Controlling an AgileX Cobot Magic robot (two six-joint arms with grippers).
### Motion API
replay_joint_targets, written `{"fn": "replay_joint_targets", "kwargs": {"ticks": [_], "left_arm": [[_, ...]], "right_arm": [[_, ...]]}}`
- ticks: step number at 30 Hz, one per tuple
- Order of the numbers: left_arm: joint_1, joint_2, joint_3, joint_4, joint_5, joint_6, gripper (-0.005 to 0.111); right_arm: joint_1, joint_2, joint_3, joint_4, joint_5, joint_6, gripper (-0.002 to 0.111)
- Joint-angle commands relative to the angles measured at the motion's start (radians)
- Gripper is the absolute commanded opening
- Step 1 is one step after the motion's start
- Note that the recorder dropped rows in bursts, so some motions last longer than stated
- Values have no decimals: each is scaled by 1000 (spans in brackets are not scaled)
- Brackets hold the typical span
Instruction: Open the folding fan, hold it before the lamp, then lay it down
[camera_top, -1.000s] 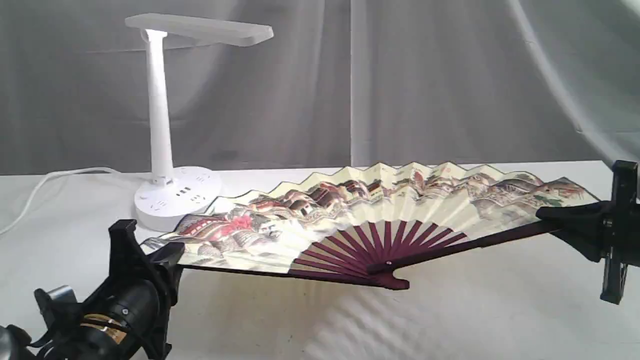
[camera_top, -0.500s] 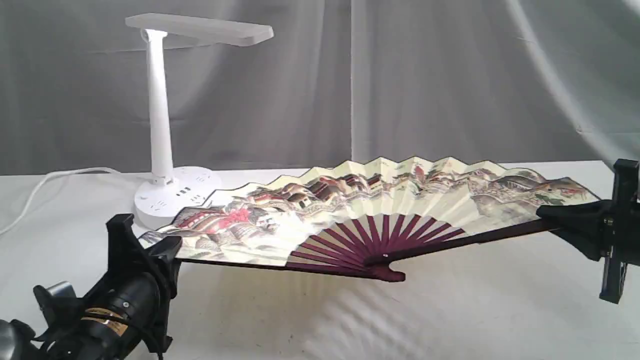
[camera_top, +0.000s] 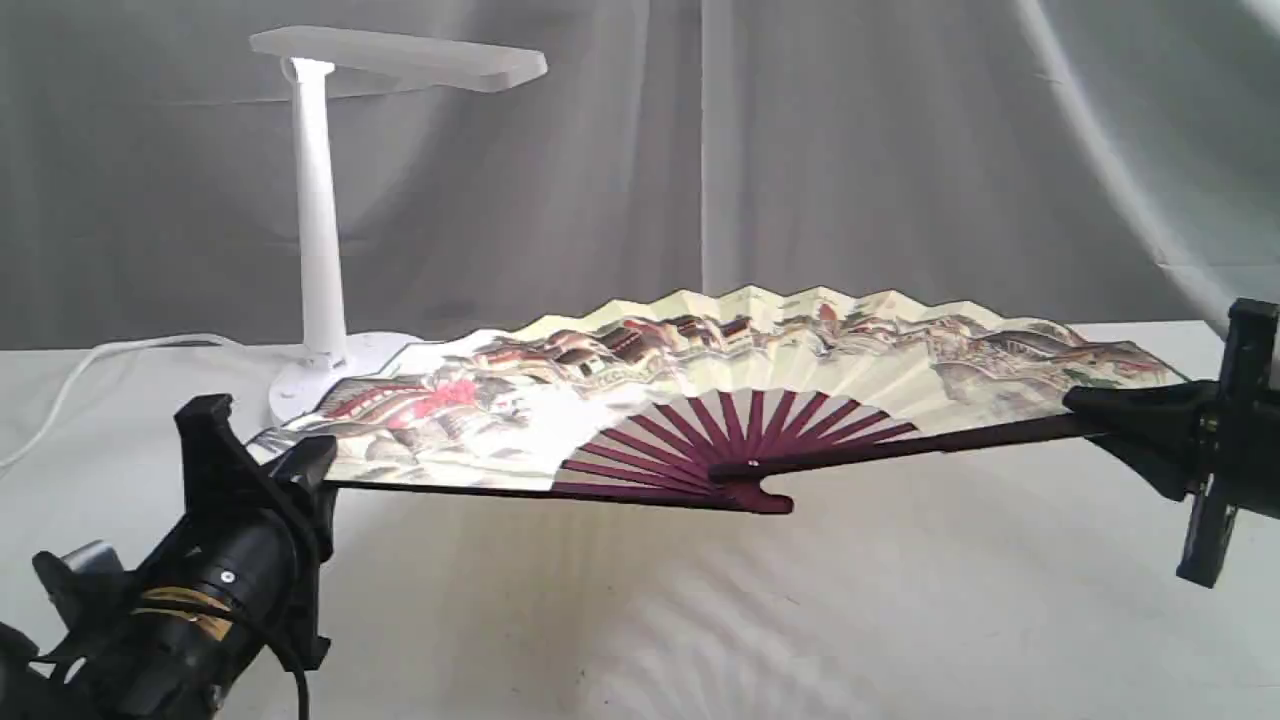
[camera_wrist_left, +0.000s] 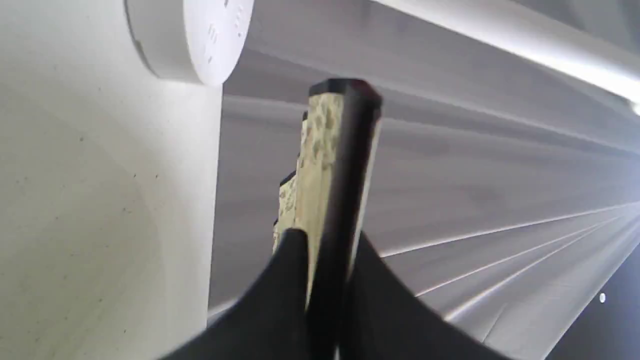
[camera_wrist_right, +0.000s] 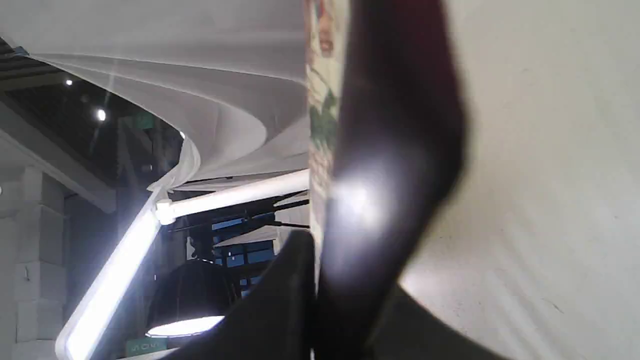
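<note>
Exterior view shows the folding fan (camera_top: 760, 400) spread fully open and held clear above the white surface (camera_top: 900, 620). Its painted face is turned upward, and its far pleated edge sits a little higher than the near ribs. The left end effector (camera_top: 312, 468), at the near left, is closed narrowly on the fan's left outer rib. The right end effector (camera_top: 1085, 408), at the right edge of the scene, is clamped the same way on the right outer rib, so the fan spans the whole gap between them. The lamp (camera_top: 322, 220) stands upright at the far left, behind the fan, whose left part hides most of the lamp's round base. A white cord (camera_top: 90, 365) runs left from that base. Left wrist view has the fan's dark rib and cream paper pinched between black fingers (camera_wrist_left: 280, 300), with the lamp's base close by. Right wrist view likewise has the dark rib pressed between the fingers.
</note>
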Motion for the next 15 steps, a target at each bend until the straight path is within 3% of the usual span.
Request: {"fn": "replay_joint_targets", "kwargs": {"ticks": [1, 15], "left_arm": [[15, -49, 26, -168, -45, -55, 0], [18, -209, 153, -321, -45, -8, 0]], "right_arm": [[42, -8, 4, -6, -50, -32, 0], [172, -55, 4, -6, -51, -9, 0]]}}
